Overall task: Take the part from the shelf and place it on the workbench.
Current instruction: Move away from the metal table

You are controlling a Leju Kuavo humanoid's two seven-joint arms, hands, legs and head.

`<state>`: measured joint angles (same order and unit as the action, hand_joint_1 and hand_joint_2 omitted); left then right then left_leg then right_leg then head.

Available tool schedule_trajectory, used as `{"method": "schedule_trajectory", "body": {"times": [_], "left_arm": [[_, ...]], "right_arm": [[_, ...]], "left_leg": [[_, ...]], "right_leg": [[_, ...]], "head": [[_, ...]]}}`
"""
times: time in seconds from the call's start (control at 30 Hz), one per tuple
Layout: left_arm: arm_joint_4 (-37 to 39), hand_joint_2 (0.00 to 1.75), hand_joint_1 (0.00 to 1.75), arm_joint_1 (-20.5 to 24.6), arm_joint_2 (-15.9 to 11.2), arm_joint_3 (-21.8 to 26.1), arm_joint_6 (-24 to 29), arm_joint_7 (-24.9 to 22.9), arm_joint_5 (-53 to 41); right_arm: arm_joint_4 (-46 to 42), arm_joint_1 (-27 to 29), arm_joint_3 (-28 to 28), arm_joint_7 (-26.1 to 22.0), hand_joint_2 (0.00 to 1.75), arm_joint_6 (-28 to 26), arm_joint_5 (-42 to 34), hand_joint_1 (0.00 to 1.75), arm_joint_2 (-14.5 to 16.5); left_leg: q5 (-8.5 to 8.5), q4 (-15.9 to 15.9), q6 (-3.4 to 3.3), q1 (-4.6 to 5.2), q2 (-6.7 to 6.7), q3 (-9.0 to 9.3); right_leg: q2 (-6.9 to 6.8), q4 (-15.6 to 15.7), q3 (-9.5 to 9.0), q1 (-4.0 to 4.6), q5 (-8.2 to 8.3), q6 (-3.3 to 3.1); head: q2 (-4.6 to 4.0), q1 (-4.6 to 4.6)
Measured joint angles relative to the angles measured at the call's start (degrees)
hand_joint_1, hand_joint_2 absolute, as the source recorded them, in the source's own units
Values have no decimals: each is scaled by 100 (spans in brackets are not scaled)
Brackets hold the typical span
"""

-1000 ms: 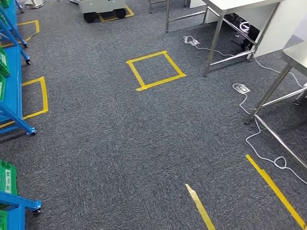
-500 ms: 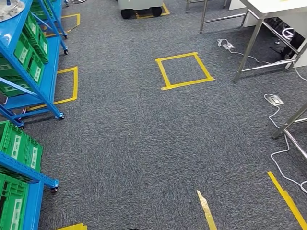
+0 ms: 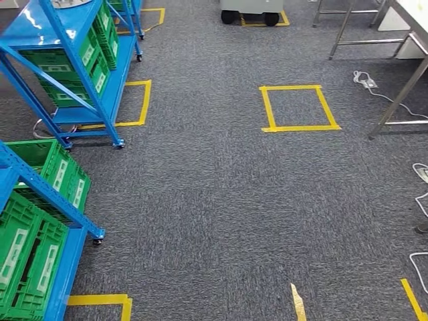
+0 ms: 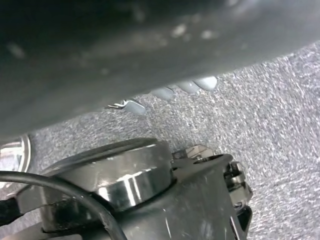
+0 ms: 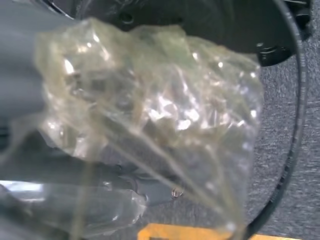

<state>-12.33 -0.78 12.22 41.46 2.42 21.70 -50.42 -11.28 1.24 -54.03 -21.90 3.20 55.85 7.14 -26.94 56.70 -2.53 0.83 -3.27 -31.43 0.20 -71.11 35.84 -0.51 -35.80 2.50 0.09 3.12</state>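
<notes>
The right hand (image 5: 22, 75) holds the bagged part (image 5: 151, 115); the left fingers' state I cannot tell. Blue shelf (image 3: 55, 80) at ten o'clock.

No legible text, numbers or brands. White labels (image 3: 60, 174) on the green crates (image 3: 49, 167) in the blue shelf (image 3: 30, 177) are too small and blurred to read.

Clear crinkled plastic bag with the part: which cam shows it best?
The right wrist view. The clear crinkled plastic bag sits close up in the right hand there, though its contents are too blurred to identify. The head view looks at carpet and blue shelves; the left wrist view at carpet.
</notes>
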Motion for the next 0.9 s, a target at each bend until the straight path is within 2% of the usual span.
{"method": "schedule_trajectory", "body": {"times": [0.03, 0.07, 0.1, 0.13, 0.17, 0.2, 0.23, 0.27, 0.3, 0.37, 0.4, 0.43, 0.47, 0.5, 0.53, 0.57, 0.6, 0.63, 0.67, 0.73, 0.77, 0.83, 0.87, 0.9], "left_arm": [[0, 0, 0, 3, 2, 0, -1, 0, 0], [0, 0, 0, 9, 2, 0, -1, 0, 0], [0, 0, 0, 16, 1, 0, -2, 1, 0], [0, 0, 0, 21, -1, 0, -2, 2, 0], [0, 0, 0, 21, -3, 0, -2, 3, 0], [0, 0, 0, 18, -6, 0, -4, 8, 0], [0, 0, 0, 11, -9, 0, -9, 18, 0], [0, 0, 0, 9, -12, 0, -16, 30, 0], [0, 0, 0, 14, -15, 0, -25, 44, -1], [0, 0, 0, 28, -14, -1, -46, 61, -3], [0, 0, 0, 31, -13, -1, -58, 68, -6], [0, 0, 0, 26, -13, -1, -67, 77, -8], [0, 0, 0, 18, -14, 0, -74, 89, -10], [0, 0, 0, 11, -16, 0, -78, 103, -13], [0, 0, 0, 6, -17, 0, -80, 118, -16], [0, 0, 0, 5, -18, 0, -83, 133, -22], [0, 0, 0, 10, -16, -1, -87, 148, -32], [0, 0, 0, 15, -15, -1, -91, 160, -40], [0, 0, 0, 14, -14, -1, -95, 169, -49], [0, 0, 0, -6, -14, 0, -99, 177, -54], [1, 0, 0, -17, -14, 1, -99, 180, -55], [1, 0, 0, -12, -10, 1, -102, 184, -56], [1, 0, 0, -2, -4, 1, -106, 188, -61], [0, 0, 0, 6, 1, 1, -110, 191, -67]], "right_arm": [[0, -1, 0, 0, 0, -2, 0, 0, 0], [2, -2, 0, 0, 0, -2, 0, 0, 0], [3, -4, -1, 0, 0, -2, -1, 0, 0], [5, -2, -2, 1, 0, -1, -1, 0, 0], [5, 1, -3, 2, 0, 1, -1, 0, -2], [4, 2, -4, 3, 0, 0, -1, 0, -3], [2, 2, -5, 3, 0, 1, 0, 0, -4], [1, -1, -8, 0, 0, 1, 1, 0, -5], [0, -3, -11, -3, 0, 1, 1, 0, -5], [0, 8, -17, -5, 0, 2, 2, 0, -6], [0, 16, -19, -5, 0, 2, 2, 0, -6], [0, 21, -20, -4, 0, 2, 2, 0, -6], [0, 19, -22, -4, 0, 2, 2, 0, -6], [0, 14, -23, -5, 0, 2, 3, 0, -6], [0, 7, -24, -5, 0, 2, 5, 0, -6], [0, 3, -25, -6, 0, 3, 8, 0, -6], [0, 2, -26, -7, 0, 5, 12, 0, -6], [0, 2, -28, -7, 0, 8, 16, 0, -6], [0, 1, -31, -7, 0, 13, 20, 0, -6], [0, -21, -36, -7, 0, 22, 29, 0, -6], [0, -35, -39, -8, 0, 25, 33, 0, -6], [0, -46, -48, -10, 0, 30, 43, 0, -6], [0, -38, -56, -10, 0, 31, 46, 0, -6], [0, -25, -63, -8, 0, 33, 50, 0, -6]], "left_leg": [[-9, 8, 18, -10, -83, 13], [-22, 28, 48, -11, -164, 16], [-30, 54, 80, -15, -239, 2], [-31, 77, 116, -20, -307, -26], [-20, 94, 152, -27, -376, -60], [-8, 103, 181, -40, -446, -93], [-15, 120, 208, -48, -446, -114], [-68, 199, 237, -43, -337, -156], [-182, 377, 264, -36, -172, -241], [-537, 1059, 313, -38, 182, -568], [-687, 1437, 328, -52, 244, -755], [-748, 1695, 335, -66, 269, -884], [-694, 1747, 335, -76, 282, -913], [-536, 1575, 326, -80, 303, -828], [-315, 1218, 306, -76, 366, -644], [-150, 827, 282, -53, 495, -437], [-54, 488, 250, -22, 617, -262], [-26, 274, 220, 9, 715, -152], [-60, 192, 193, 37, 753, -116], [-57, 134, 131, 37, 641, -102], [-42, 105, 98, 22, 580, -84], [-9, 53, 40, -19, 459, -48], [-9, 51, 24, -23, 388, -48], [-11, 52, 12, -25, 308, -48]], "right_leg": [[84, 410, -161, -24, 254, 13], [248, 806, -330, -51, 435, 25], [397, 1118, -479, -73, 535, 21], [513, 1278, -561, -86, 552, 8], [551, 1312, -592, -81, 519, -18], [489, 1326, -610, -76, 515, -55], [413, 1334, -619, -73, 525, -89], [333, 1348, -632, -71, 531, -133], [244, 1365, -647, -71, 534, -175], [47, 1378, -670, -49, 515, -242], [-54, 1378, -676, -36, 502, -257], [-150, 1377, -684, -24, 488, -264], [-238, 1377, -695, -16, 474, -265], [-314, 1377, -713, -10, 458, -260], [-384, 1377, -740, -6, 437, -248], [-448, 1379, -753, 0, 414, -230], [-506, 1377, -765, 11, 384, -203], [-567, 1379, -774, 22, 357, -174], [-629, 1387, -780, 30, 336, -147], [-713, 1404, -850, 28, 301, -96], [-632, 1366, -861, 21, 251, -74], [-301, 984, -698, 4, 1, -40], [-142, 590, -499, 0, -189, -33], [-64, 164, -260, -4, -354, -25]], "head": [[0, -3], [0, -10], [0, -11], [0, -16], [0, -14], [0, -12], [0, -13], [0, 1], [0, 20], [0, 57], [0, 62], [0, 61], [0, 62], [0, 62], [0, 62], [0, 60], [0, 62], [0, 59], [0, 56], [1, 52], [0, 42], [0, 19], [-1, 1], [0, -5]]}}
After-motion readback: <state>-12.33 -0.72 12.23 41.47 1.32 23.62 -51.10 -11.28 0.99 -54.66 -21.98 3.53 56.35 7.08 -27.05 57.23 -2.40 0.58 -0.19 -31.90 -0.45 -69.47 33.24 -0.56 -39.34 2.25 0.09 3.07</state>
